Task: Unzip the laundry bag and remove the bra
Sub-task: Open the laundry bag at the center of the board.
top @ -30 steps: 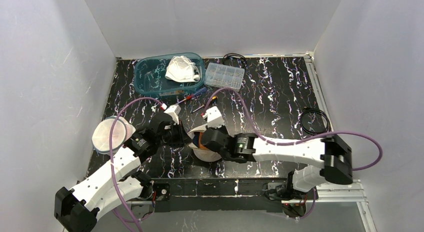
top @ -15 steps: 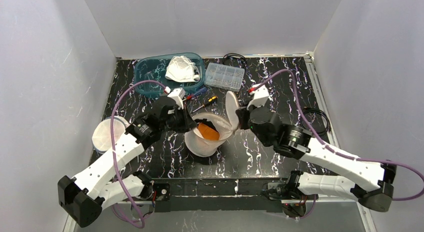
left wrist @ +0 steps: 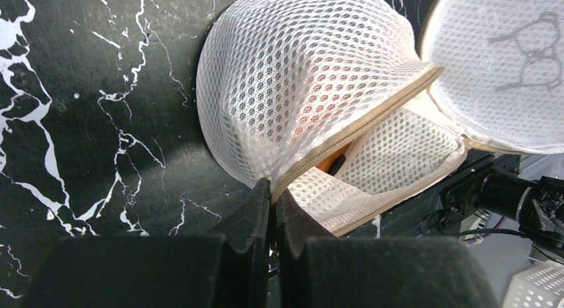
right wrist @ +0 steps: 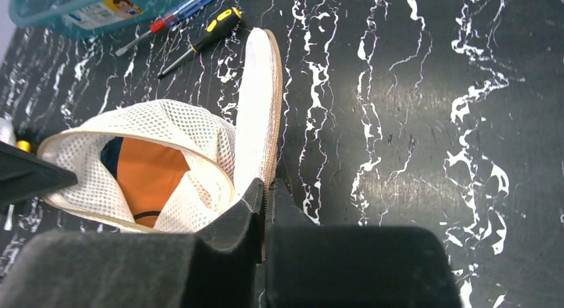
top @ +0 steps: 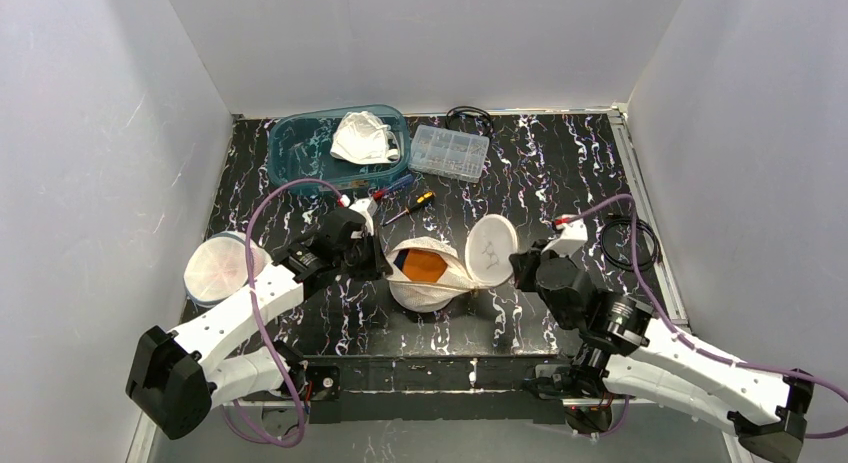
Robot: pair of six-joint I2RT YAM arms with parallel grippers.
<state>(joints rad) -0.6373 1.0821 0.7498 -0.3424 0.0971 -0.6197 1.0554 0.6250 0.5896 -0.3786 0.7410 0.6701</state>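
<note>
Left wrist: honeycomb-mesh domed laundry bag (left wrist: 299, 88)

Bright even light from above, soft shadow beside the laundry bag (left wrist: 299, 75), out-of-focus fingers (left wrist: 256, 208) up close.

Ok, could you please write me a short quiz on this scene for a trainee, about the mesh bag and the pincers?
1. True or false: the laundry bag is zipped shut.
2. The left pincer is: A) wide open above the bag; B) shut on the bag's rim; C) out of every view.
3. Fill in: the garment seen inside the bag is ___ in colour.

Key: 1 false, the bag's mouth gapes open; 2 B; 3 orange.
</note>
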